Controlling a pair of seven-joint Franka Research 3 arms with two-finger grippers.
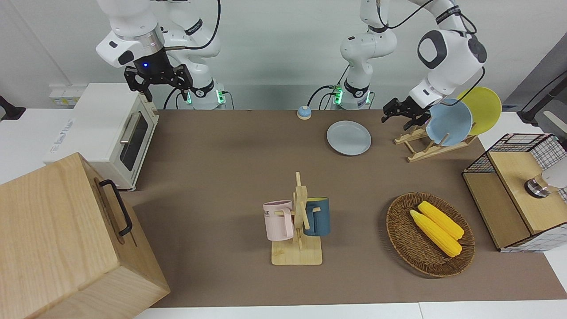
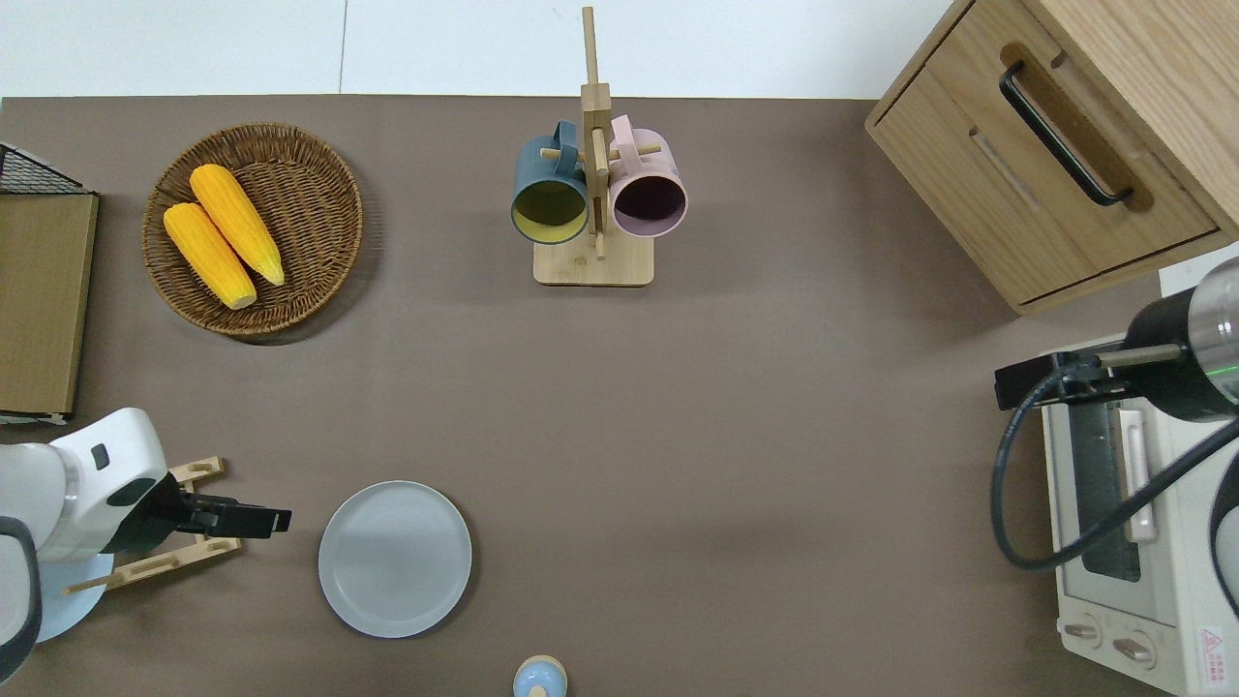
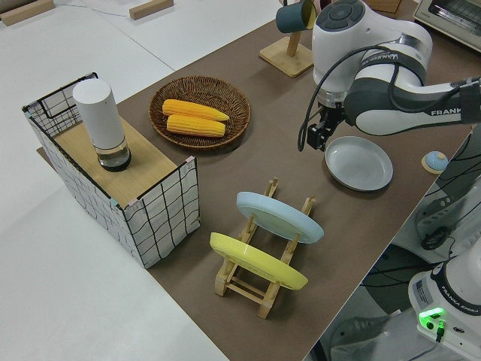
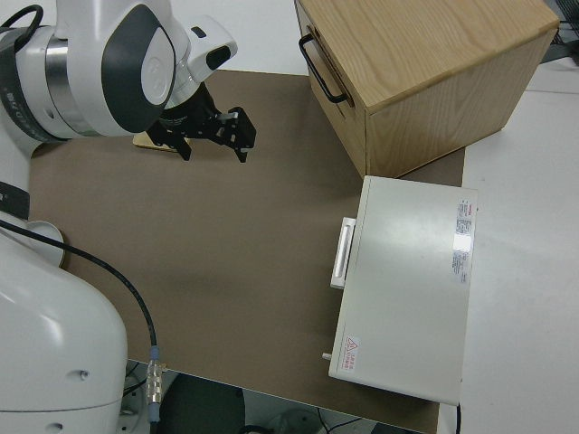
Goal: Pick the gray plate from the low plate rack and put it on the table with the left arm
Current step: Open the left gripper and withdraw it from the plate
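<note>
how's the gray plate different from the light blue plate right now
The gray plate lies flat on the table; the light blue plate leans on edge in the low plate rack. The gray plate sits alone, apart from the rack, while the light blue plate has a yellow plate slotted beside it. Their colors differ: pale gray against pale blue. Both are round, plain, shallow-rimmed plates, seemingly of similar size.
</note>
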